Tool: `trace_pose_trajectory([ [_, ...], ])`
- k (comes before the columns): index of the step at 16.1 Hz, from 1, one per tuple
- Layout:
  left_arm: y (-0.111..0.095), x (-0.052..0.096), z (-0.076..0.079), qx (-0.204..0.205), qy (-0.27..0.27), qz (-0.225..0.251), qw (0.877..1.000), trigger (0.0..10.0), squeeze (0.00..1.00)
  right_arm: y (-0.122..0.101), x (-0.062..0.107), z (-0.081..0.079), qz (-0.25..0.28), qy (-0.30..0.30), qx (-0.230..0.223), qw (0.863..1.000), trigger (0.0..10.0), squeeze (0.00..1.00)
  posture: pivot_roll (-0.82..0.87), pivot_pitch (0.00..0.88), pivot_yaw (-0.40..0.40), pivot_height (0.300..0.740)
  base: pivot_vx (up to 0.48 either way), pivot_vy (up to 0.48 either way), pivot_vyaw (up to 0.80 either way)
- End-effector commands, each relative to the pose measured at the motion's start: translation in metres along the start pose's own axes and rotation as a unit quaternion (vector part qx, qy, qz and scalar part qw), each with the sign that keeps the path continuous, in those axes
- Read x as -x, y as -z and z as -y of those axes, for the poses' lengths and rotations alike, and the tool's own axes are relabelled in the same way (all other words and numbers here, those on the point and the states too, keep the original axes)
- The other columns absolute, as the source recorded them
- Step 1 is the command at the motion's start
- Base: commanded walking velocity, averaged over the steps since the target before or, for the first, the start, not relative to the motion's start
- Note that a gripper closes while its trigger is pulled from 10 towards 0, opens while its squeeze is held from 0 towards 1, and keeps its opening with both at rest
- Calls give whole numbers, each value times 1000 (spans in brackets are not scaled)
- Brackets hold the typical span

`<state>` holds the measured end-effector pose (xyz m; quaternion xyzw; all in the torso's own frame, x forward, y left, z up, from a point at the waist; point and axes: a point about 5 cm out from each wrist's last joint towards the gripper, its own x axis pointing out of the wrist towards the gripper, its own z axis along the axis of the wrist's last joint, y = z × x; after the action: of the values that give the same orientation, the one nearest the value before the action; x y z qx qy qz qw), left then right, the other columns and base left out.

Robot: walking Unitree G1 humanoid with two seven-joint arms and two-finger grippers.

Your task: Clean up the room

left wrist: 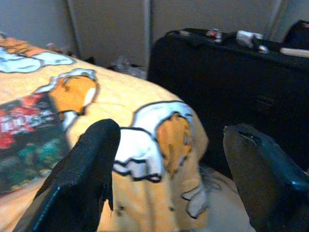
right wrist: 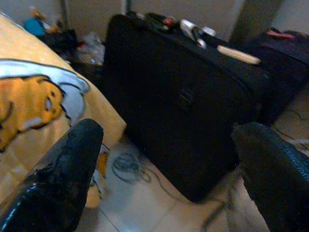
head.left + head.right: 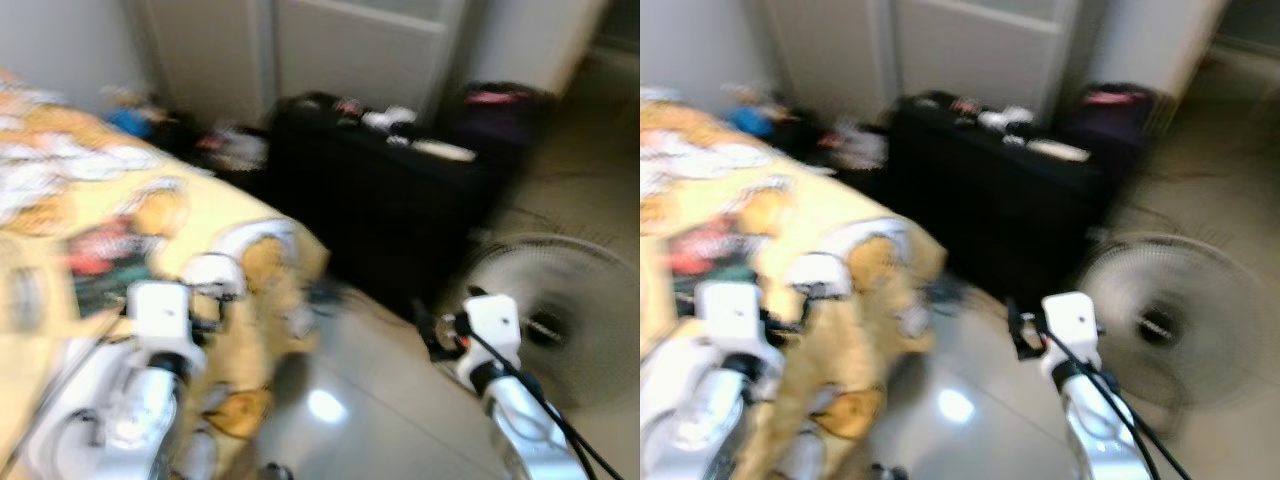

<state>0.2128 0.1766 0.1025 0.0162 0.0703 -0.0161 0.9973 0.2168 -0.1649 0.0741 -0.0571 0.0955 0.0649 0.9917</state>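
A: What stands ahead?

B: A big black suitcase (image 2: pixel 193 111) on the floor, on its long edge, with small loose items (image 2: pixel 193 30) lying on its top, among them a pale stick-like object (image 2: pixel 239 54). Beyond it, against the wall, is a second dark bag (image 3: pixel 500 110) with something pink on top. The head views are blurred, so the small items cannot be named.

A: And to the robot's left?

B: A bed with a yellow cartoon-print blanket (image 1: pixel 120 96) whose corner hangs down to the floor. Past the bed's far side, clutter (image 3: pixel 235 148) lies on the floor beside the closed wardrobe doors (image 3: pixel 350 50).

A: To the right?

B: A round fan (image 3: pixel 555 315) stands on the tiled floor (image 3: pixel 380 400), near the right arm.

A: The tools?

B: The left tool (image 1: pixel 169 169) is raised over the blanket's corner, its fingers (image 1: pixel 82 179) spread wide with nothing between them. The right tool (image 2: pixel 169 174) is also wide open and empty, above the floor facing the suitcase. Neither touches anything.

A: Any open room?

B: A strip of bare tile runs between the bed corner and the suitcase. A tangle of cable (image 2: pixel 128 166) lies on it at the blanket's edge, and more cord trails by the suitcase's near corner.
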Motion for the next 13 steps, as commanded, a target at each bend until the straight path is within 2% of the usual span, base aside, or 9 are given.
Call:
trace_pose_trajectory([
  [1,-4,0,-4,-9,-6,3,1000,10000,0,-4,0,-2,7,-5,-3,1000,10000,1000,33,0,-23,740,0,0,800],
  [2,-7,-3,-3,-44,-15,25,999,10000,0,-4,-1,-2,6,-5,-7,1000,10000,1000,28,0,-15,740,0,0,800],
  [3,-9,-5,-4,-61,-20,41,997,10000,0,-4,-1,-2,5,-7,-7,1000,10000,1000,20,0,-6,740,0,0,800],
  [7,-7,-15,-5,-23,-13,22,999,10000,0,-6,-1,8,9,36,-19,999,10000,1000,-31,0,39,740,0,0,800],
  [8,-6,-17,-7,-57,-21,31,998,10000,0,-8,-3,9,11,37,-29,999,10000,1000,-30,0,39,740,0,0,800],
  [10,-7,-19,-7,-40,-13,30,999,10000,0,-9,-8,9,12,40,-22,999,10000,1000,-20,0,30,740,0,0,800],
  [11,-9,-18,-4,-43,0,31,999,10000,0,-9,-12,9,10,50,-45,998,10000,0,-16,0,25,740,0,0,0],
  [12,-10,-17,-4,-45,1,32,998,10000,0,-10,-14,5,5,36,-61,997,10000,0,-13,0,25,740,0,0,0],
  [13,-10,-18,-4,-50,2,31,998,10000,0,-11,-15,5,12,45,-38,998,10000,0,-13,0,27,740,0,0,0],
])
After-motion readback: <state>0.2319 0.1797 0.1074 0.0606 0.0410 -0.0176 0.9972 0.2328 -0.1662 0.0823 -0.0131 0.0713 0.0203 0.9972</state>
